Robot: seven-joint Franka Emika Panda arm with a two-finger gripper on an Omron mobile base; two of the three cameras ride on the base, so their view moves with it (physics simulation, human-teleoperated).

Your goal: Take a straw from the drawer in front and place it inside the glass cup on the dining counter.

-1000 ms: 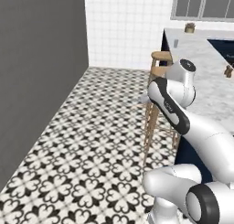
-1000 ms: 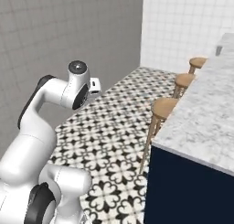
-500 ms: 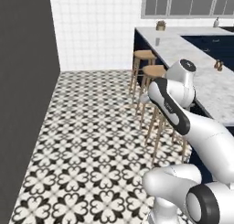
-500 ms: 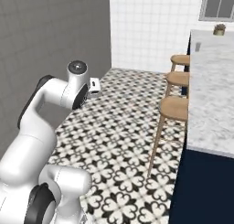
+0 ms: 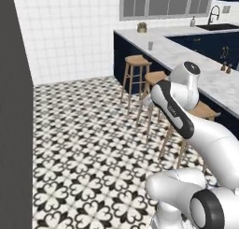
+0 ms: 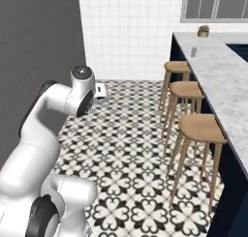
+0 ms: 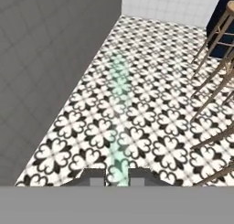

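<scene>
In the hand view, a thin, pale green, see-through guide stripe runs up from between the two dark finger tips, and my gripper (image 7: 118, 175) is open and empty above the patterned floor. The glass cup (image 5: 150, 45) is a small grey tumbler on the dining counter (image 5: 179, 53), far ahead of the arm. From the right base it is the glass cup (image 6: 193, 51) near the left edge of the dining counter (image 6: 220, 76). My hand (image 6: 100, 92) is held out to the left of the stools. The drawer is out of view.
Three wooden stools (image 5: 138, 60) (image 6: 186, 90) line the counter's near side, and their legs (image 7: 215, 81) cross the hand view's right. A dark grey wall (image 6: 38, 42) stands on the left. A potted plant (image 5: 142, 27) sits at the counter's far end.
The whole picture has swung in both base views, so the base has moved; the counter, stools and window have come more into view. The arm's pose has not changed.
</scene>
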